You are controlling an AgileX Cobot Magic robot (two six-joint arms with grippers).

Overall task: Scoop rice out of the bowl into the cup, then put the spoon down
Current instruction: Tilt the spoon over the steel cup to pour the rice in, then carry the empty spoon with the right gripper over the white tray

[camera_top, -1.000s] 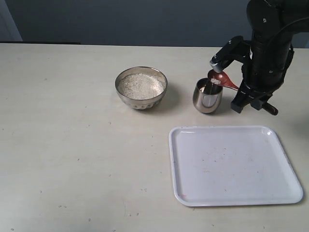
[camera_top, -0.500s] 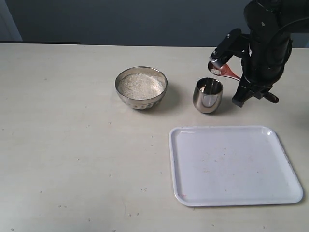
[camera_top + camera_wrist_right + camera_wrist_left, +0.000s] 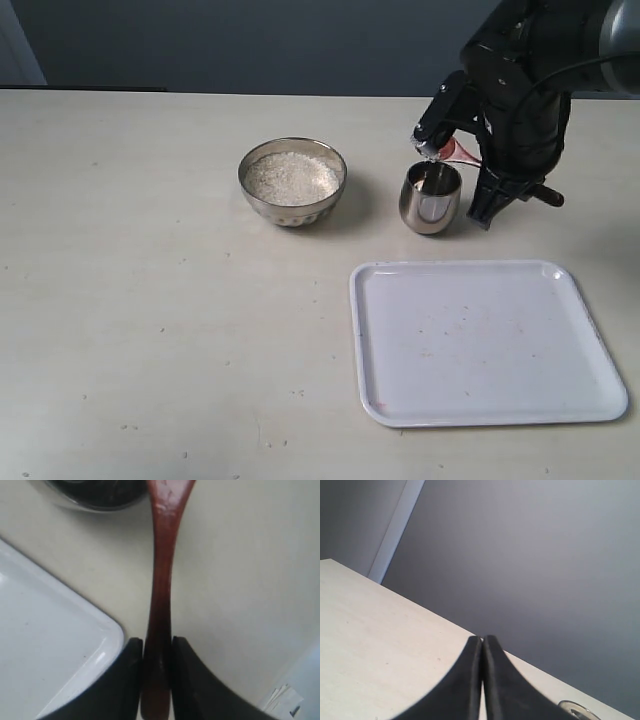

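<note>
The steel bowl [image 3: 293, 190] holds a heap of white rice [image 3: 292, 176] left of the middle. To its right stands the small steel cup [image 3: 430, 198]. My right gripper [image 3: 508, 188] hangs just right of the cup, shut on the handle of the reddish-brown spoon [image 3: 461, 151]. The spoon's oval end sits over the cup's far rim. In the right wrist view the spoon handle [image 3: 161, 580] runs out from between the fingers of my right gripper [image 3: 157, 642] toward the cup [image 3: 95, 492]. My left gripper [image 3: 483, 639] is shut on nothing, and is out of the exterior view.
A white tray [image 3: 487, 340] lies in front of the cup; its corner [image 3: 45, 645] shows beside the spoon handle. A steel rim [image 3: 577, 711] peeks past the left fingers. Pale tabletop [image 3: 150, 300] spreads to the left.
The right arm has swung left and turned. The spoon, tipped over the cup with some rice on it a second ago, now sits mostly behind the arm.
</note>
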